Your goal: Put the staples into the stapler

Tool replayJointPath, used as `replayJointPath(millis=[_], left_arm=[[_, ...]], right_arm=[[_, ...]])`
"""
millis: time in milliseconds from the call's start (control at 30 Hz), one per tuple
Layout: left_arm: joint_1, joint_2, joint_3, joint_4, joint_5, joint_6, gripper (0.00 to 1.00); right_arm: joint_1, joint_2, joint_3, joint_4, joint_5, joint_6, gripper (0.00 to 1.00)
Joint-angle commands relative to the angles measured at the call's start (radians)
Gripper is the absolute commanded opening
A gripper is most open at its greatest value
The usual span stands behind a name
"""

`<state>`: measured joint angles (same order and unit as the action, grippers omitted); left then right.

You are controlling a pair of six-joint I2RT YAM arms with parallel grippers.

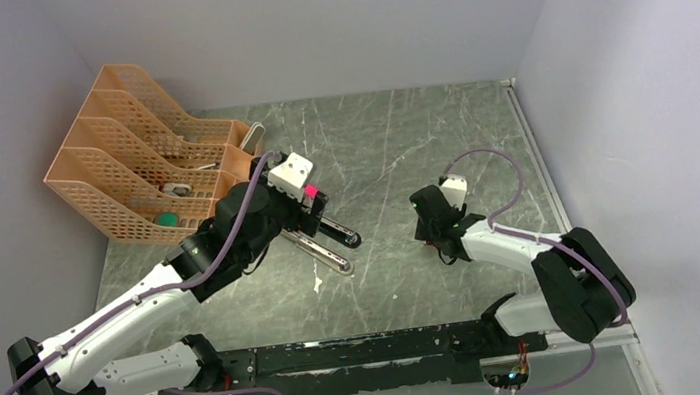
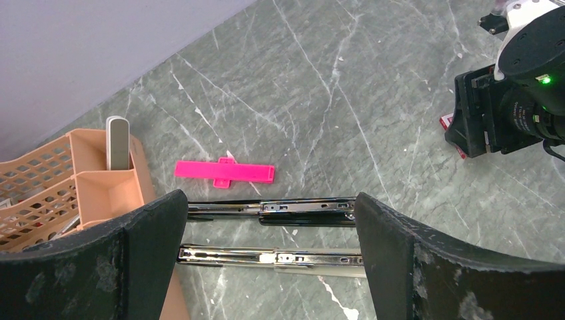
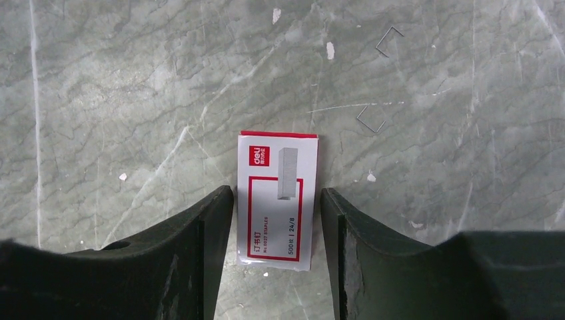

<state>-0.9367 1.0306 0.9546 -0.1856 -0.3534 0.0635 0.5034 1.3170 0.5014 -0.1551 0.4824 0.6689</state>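
Staple box [image 3: 278, 200] lies lower centre, long axis vertical, between the spread right jaws. Left jaws, spread, frame the stapler [image 2: 306, 208].

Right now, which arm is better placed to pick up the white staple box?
Right. The right gripper is open, its fingers straddling the staple box. The left gripper hovers open over the stapler, away from the box.
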Motion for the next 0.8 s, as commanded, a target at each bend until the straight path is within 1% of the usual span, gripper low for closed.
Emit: replayJointPath(millis=[0,200,433,600,767], left_arm=[[0.007,-0.007,0.032,-0.01,0.019,0.001,0.99],[0.007,-0.008,0.032,-0.012,0.025,-0.001,0.99],[0.006,-0.011,0.031,-0.01,0.028,0.001,0.99],[0.006,-0.012,0.03,-0.01,0.027,0.001,0.99],[0.006,-0.01,0.03,-0.008,0.013,-0.005,0.99]], right_arm=[[-0.005,-0.03,0.016,-0.067,-0.035,0.007,0.55],[-0.005,-0.051,0.011,-0.091,-0.069,0.025,0.57],[-0.006,-0.016,0.024,-0.105,-0.045,0.016,0.56],[-0.005,-0.004,0.03,-0.107,-0.04,0.008,0.51],[-0.005,-0.01,0.028,-0.101,-0.044,0.006,0.42]])
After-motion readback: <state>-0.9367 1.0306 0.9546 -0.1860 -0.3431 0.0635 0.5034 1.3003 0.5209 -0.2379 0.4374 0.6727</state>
